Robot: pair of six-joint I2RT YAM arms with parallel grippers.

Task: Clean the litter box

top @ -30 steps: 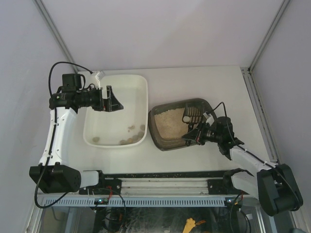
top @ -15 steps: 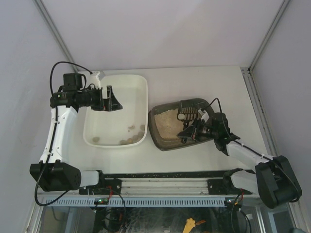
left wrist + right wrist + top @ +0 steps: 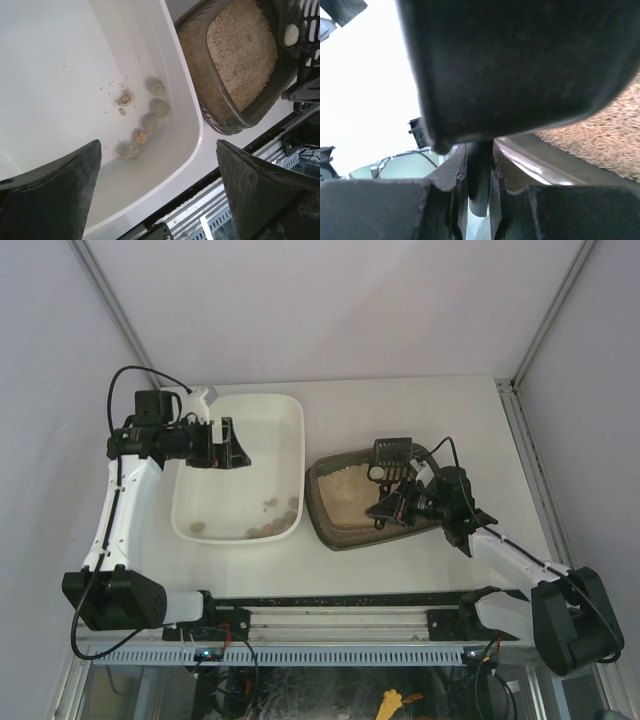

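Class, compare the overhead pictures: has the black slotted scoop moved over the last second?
Yes. The scoop has moved away from the near side, from above the litter to the far rim of the litter box.

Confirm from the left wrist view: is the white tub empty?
No, several round clumps lie on the floor of the white tub.

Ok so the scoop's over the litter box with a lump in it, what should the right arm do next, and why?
Probably swing the scoop left over the white tub and tip it out. The right jaws are shut on its handle, a pale lump sits in it above the litter box, and other lumps already lie in the tub.
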